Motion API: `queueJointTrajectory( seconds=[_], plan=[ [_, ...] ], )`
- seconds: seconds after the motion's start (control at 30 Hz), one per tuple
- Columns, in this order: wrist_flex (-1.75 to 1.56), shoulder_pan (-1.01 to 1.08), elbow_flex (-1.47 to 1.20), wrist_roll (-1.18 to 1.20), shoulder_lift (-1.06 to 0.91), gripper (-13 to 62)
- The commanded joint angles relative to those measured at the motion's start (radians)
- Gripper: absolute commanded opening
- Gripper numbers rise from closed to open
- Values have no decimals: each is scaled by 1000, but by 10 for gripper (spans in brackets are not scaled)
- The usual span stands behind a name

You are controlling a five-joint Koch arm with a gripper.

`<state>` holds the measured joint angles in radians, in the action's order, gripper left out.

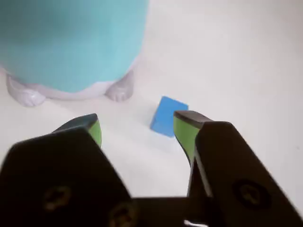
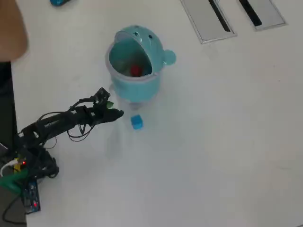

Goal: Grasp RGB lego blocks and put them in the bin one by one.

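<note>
A blue lego block (image 1: 168,116) lies on the white table, just ahead of my right fingertip and slightly inside it. My gripper (image 1: 137,123) is open, with green pads and nothing between them. In the overhead view the gripper (image 2: 113,109) sits just left of the blue block (image 2: 137,122), a small gap apart. The teal bin (image 1: 71,42) stands close at the upper left in the wrist view, on its pale feet. From overhead the bin (image 2: 142,87) has its lid tipped back. A red block (image 2: 136,71) lies inside it.
Two grey flat panels (image 2: 208,16) (image 2: 262,12) are set into the table at the back right. The arm's base, cables and a small board (image 2: 28,189) sit at the left edge. A blurred skin-toned shape (image 2: 9,28) shows at the upper left.
</note>
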<state>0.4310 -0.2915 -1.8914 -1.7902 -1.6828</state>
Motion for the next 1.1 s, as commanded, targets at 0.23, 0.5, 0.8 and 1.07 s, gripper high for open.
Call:
queueJointTrajectory(
  seconds=[0.23, 0.5, 0.8, 1.07],
  plan=[
    [-106, 3, 64, -3, 94, 279],
    [-103, 21, 160, -3, 224, 279],
    [-100, 52, 284, -3, 362, 279],
    [-89, 75, 331, -3, 405, 279]
  ],
)
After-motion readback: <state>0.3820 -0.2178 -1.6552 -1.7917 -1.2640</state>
